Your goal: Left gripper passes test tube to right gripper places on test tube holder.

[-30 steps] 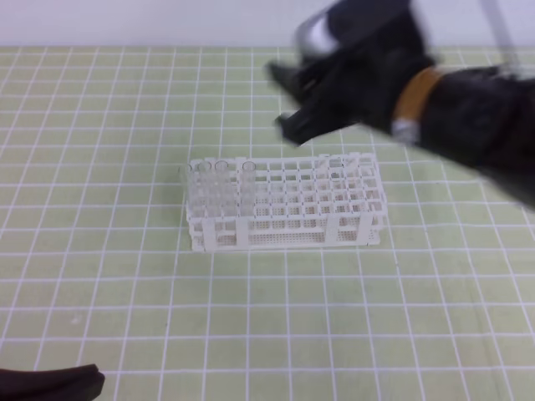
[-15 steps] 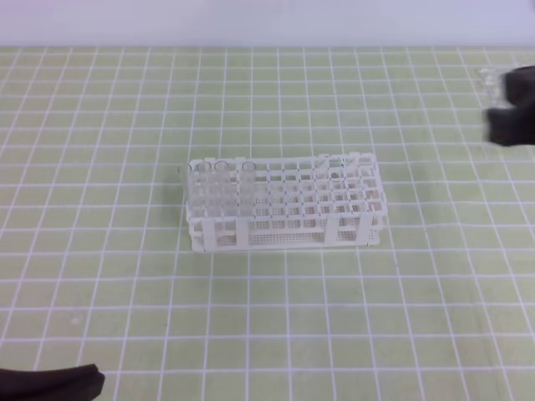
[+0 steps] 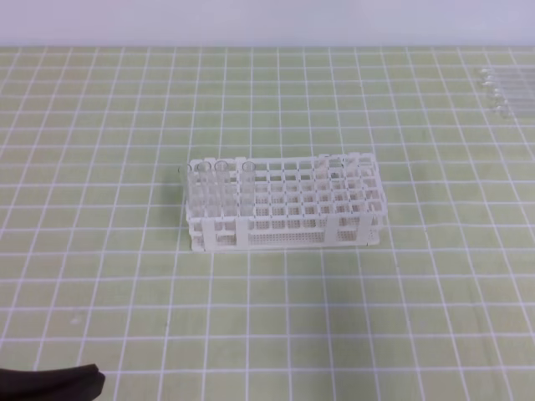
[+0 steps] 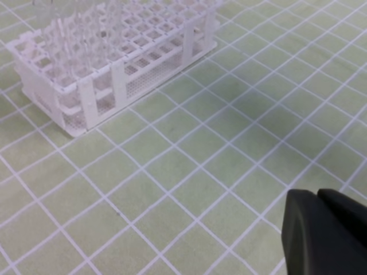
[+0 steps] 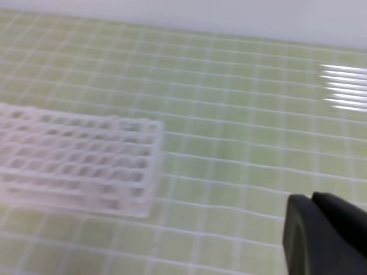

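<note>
From my station I see the white test tube holder point(image 3: 284, 206) standing on the green gridded mat point(image 3: 125, 292) near the middle of the overhead view, with a few clear tubes point(image 3: 221, 180) upright in the holes at its left end. A row of spare test tubes point(image 3: 503, 89) lies flat on the mat at the far right edge, well apart from the holder. My left gripper point(image 4: 319, 197) shows in its wrist camera with both dark fingers pressed together and nothing between them, hanging over bare mat with the holder point(image 4: 109, 57) well ahead of it; overhead only a dark piece of that arm point(image 3: 50, 384) shows in the bottom left corner. My right gripper point(image 5: 312, 200) likewise has its fingers together and empty, the blurred holder point(image 5: 80, 166) off to its left and the loose tubes point(image 5: 344, 86) ahead on the right.
</note>
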Robot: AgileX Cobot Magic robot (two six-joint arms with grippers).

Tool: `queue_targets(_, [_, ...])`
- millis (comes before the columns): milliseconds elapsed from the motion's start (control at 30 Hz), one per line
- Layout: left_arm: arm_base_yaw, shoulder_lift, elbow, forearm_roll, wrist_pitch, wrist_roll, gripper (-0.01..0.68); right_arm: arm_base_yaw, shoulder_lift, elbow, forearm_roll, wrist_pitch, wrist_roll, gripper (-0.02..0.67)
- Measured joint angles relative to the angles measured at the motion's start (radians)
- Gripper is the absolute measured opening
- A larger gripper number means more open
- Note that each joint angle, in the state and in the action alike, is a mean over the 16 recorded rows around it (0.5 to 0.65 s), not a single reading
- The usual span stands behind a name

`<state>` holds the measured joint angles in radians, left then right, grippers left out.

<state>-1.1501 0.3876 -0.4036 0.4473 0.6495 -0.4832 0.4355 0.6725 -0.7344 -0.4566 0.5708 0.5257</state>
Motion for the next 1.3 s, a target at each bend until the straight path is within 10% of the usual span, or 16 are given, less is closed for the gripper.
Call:
queue_targets(567, [-0.001, -0.001, 0.0, -0.002, 0.002, 0.0, -0.002, -0.462, -0.471, 0.498, 0.0, -0.49, -0.004, -0.015])
queue_targets(1300, [0.0, 0.001, -0.001, -0.004, 0.004, 0.0, -0.002, -0.439, -0.667, 0.707, 0.733, -0.345, -0.749, -0.015])
